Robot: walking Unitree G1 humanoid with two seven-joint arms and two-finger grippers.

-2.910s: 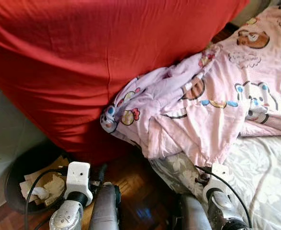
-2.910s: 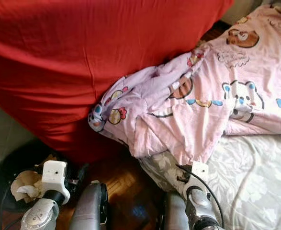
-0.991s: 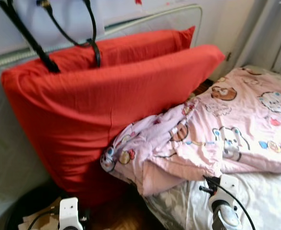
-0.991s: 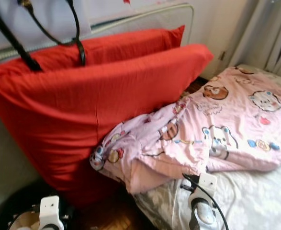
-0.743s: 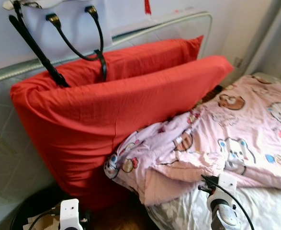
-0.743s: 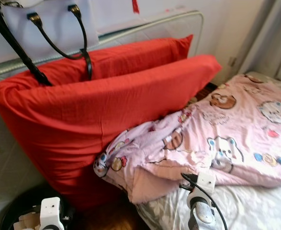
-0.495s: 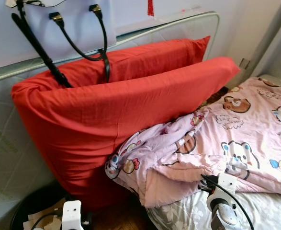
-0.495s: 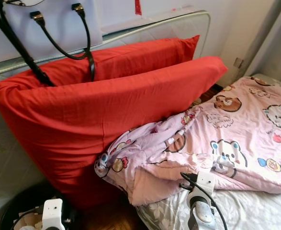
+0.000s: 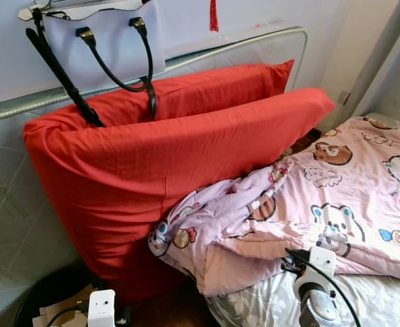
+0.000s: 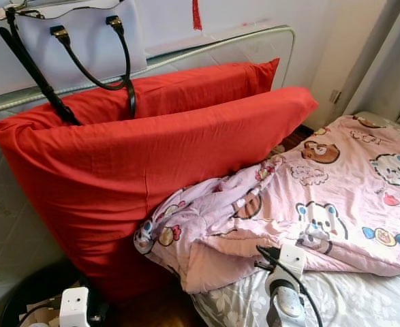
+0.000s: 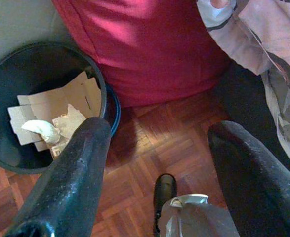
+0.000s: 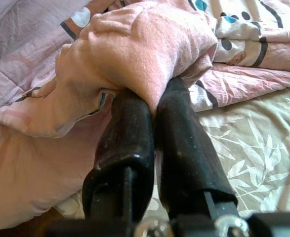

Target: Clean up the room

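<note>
The bed (image 9: 383,306) carries a rumpled pink quilt (image 9: 302,211); one folded red cushion leans beside it.

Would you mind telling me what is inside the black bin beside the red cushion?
The black bin holds flattened cardboard and a crumpled tissue. Whatever lies beneath them is covered.

One folded red cushion (image 9: 179,170), one blanket (image 9: 302,211)

The robot's right gripper (image 12: 154,106) reaches forward at the lower edge of the head view, its two black fingers (image 12: 127,133) pressed together, pinching a fold of pink blanket (image 12: 135,54). The left gripper (image 11: 154,143) hangs low, its fingers spread wide apart
</note>
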